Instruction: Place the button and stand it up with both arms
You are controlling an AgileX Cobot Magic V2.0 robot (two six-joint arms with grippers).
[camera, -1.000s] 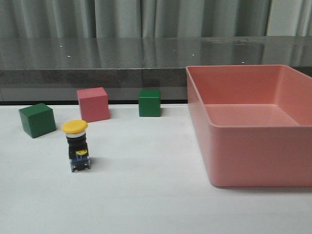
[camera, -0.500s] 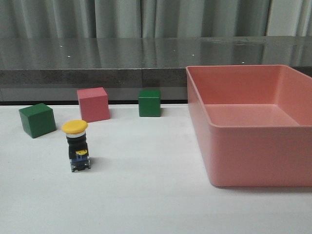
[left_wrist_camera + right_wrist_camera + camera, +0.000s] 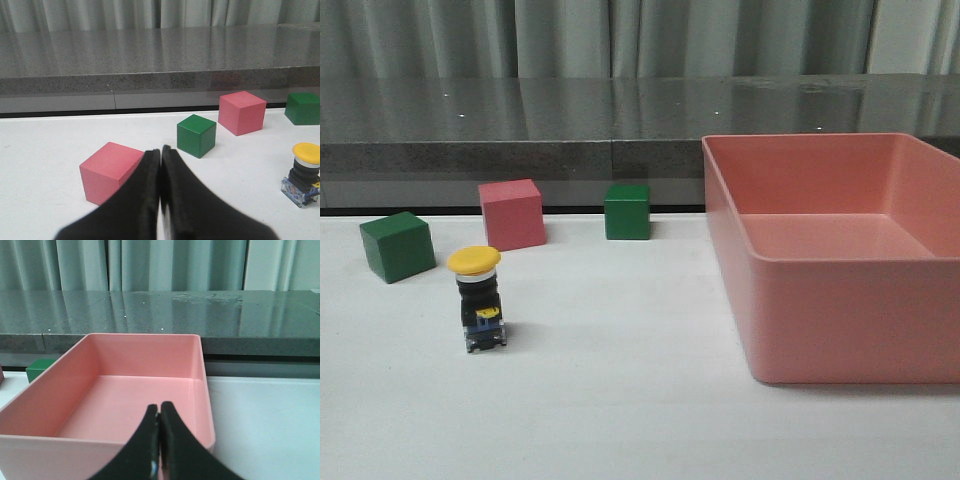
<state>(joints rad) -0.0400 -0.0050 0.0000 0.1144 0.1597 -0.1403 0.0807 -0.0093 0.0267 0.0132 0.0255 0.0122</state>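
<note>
**Button upright, both grippers closed and empty**

The pink bin (image 3: 840,260) occupies the table's (image 3: 620,400) right side. Left gripper (image 3: 160,165): fingers pressed together, holding nothing, just before a pink cube (image 3: 112,170). Right gripper (image 3: 159,422): fingers pressed together over the bin's near wall. The button (image 3: 478,298) stands upright near the table's left edge, well apart from both grippers.

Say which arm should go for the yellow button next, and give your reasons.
Probably the left. The button stands on the table's left side and shows in the left wrist view, near the left gripper. The right gripper faces the pink bin instead.
</note>
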